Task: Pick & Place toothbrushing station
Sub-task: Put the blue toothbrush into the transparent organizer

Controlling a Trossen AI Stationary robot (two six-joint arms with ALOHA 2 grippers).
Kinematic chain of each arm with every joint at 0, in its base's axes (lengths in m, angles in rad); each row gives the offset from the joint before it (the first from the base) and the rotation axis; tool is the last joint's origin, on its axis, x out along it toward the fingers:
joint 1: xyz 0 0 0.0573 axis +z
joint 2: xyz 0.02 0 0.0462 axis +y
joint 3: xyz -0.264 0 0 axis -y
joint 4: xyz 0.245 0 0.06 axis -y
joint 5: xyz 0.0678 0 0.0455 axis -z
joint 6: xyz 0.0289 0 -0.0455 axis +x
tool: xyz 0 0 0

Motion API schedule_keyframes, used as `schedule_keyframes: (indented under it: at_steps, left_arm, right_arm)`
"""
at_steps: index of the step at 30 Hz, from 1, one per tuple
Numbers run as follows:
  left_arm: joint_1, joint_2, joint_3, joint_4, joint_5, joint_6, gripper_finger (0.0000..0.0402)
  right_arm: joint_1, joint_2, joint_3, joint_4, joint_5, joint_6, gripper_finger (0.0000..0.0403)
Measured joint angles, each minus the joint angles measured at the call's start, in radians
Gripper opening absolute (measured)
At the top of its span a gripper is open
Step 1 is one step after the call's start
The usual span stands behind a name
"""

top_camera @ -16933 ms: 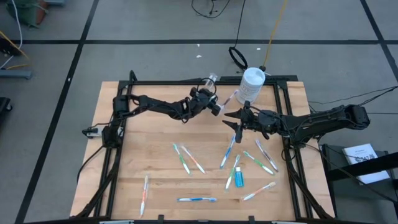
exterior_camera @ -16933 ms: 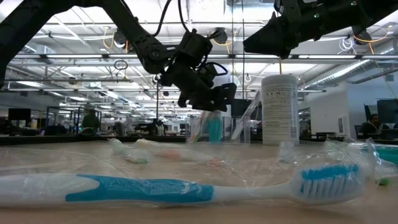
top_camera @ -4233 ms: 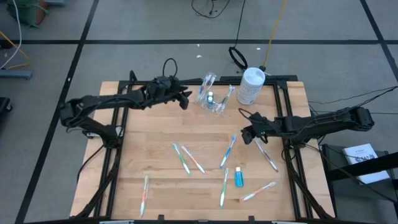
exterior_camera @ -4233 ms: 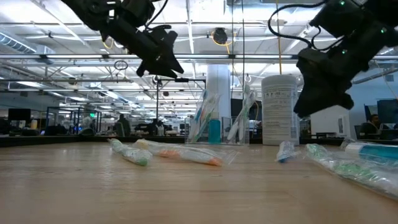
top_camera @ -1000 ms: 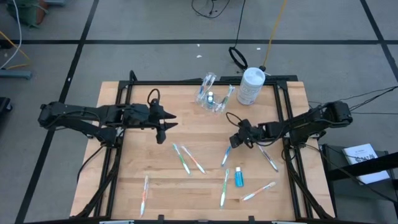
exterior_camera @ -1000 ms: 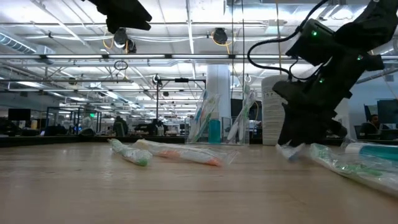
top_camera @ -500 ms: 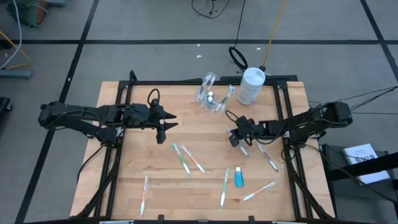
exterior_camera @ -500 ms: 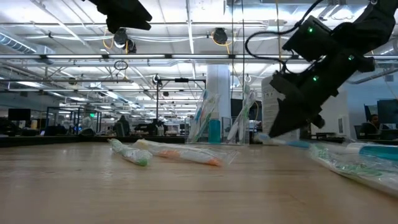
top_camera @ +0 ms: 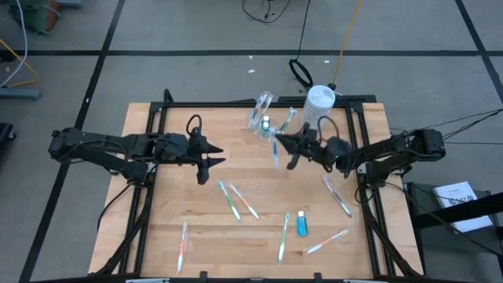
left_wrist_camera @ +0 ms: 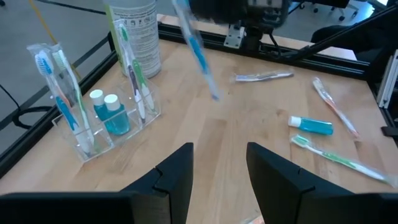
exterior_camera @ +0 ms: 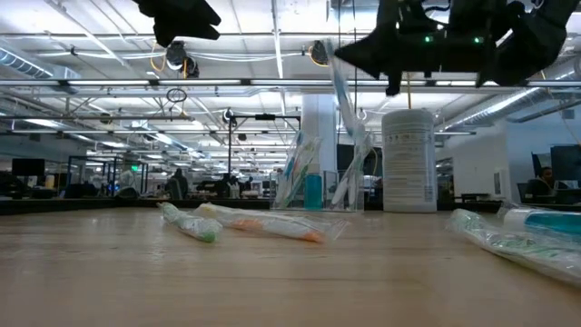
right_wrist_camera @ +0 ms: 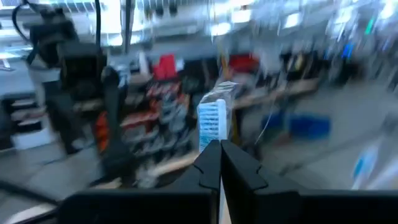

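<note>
My right gripper (top_camera: 288, 145) is raised over the far middle of the table, shut on a blue wrapped toothbrush (top_camera: 275, 151), just short of the clear holder (top_camera: 271, 126). The holder stands on its base, with toothbrushes and two blue tubes (left_wrist_camera: 106, 112) upright in it. My left gripper (top_camera: 209, 154) hovers open over the table's left half, with nothing between its fingers (left_wrist_camera: 180, 171). Several more toothbrushes (top_camera: 236, 200) and a blue toothpaste tube (top_camera: 302, 225) lie flat on the wood. My right gripper pinches the toothbrush between its two fingers just below the bristle head (right_wrist_camera: 211, 132), which sticks out past the fingertips. The fingers come about level from the table's right and lie across the brush. The handle (exterior_camera: 347, 109) hangs slanting below, clear of the table.
A white round bottle (top_camera: 318, 106) stands at the far edge, right of the holder. Loose toothbrushes lie at the right (top_camera: 338, 196), near middle (top_camera: 284, 236), near right (top_camera: 326, 242) and near left (top_camera: 182, 244). Black frame rails border the table.
My right gripper has shut on the blue toothbrush that lay right of the table's middle. It has lifted it clear, tipped from pointing down to about level, and gone toward the holder at the far edge. The brush now hangs from the fingers.
</note>
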Motion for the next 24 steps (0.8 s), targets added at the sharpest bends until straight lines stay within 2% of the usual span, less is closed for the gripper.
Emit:
schedule_keyframes:
  at_steps: [5,10,18,24]
  left_arm:
    - [0.000,0.000,0.000,0.001,0.000,-0.006,0.0152]
    - [0.000,0.000,0.000,0.002,0.000,-0.006,0.0152]
    - [0.001,0.000,0.001,0.003,-0.001,0.010,0.0152]
    - [0.001,0.000,0.001,0.004,-0.001,0.011,0.0152]
  right_arm:
    - [-0.062,0.003,0.059,0.045,0.040,-0.271,0.0000]
    - [-0.146,0.015,0.098,0.028,0.053,-0.425,0.0000]
    - [-0.213,0.022,0.099,-0.069,0.052,-0.499,0.0000]
    - [-0.213,0.105,0.100,0.078,0.048,-0.497,0.0000]
